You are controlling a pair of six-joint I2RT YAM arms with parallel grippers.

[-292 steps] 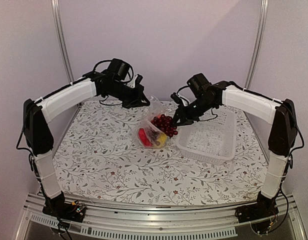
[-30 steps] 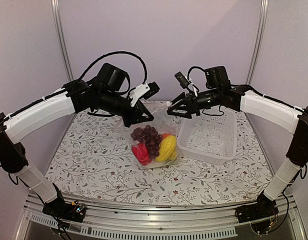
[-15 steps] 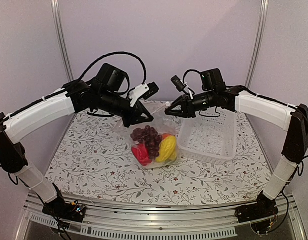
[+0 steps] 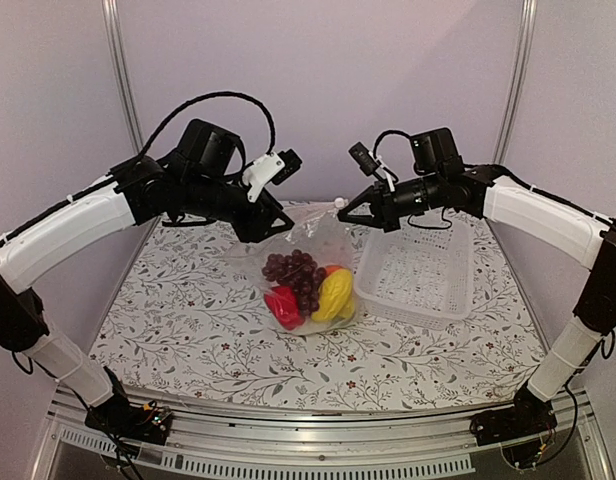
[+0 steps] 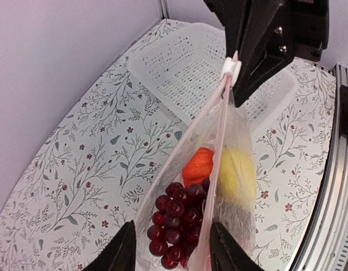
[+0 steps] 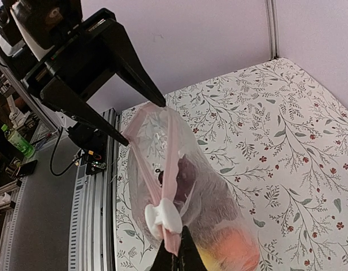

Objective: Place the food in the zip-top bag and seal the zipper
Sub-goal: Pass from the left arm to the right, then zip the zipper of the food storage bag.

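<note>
floral tabletop [image 4: 188,320] — zipper [image 5: 221,124] of zip-top bag [image 4: 323,245] in right claw [image 4: 346,215] — left claw [image 4: 273,228] wide

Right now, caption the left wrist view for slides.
Right jaws pinch the zipper atop the zip-top bag holding food.

The left arm [image 4: 73,225] and right arm [image 4: 536,212] wear smooth white shells between bulky black joints, black cables [image 4: 203,100] loop over the wrists, and the left gripper [image 5: 171,234] ends in tapering matte-black fingers [image 5: 118,254].
</note>
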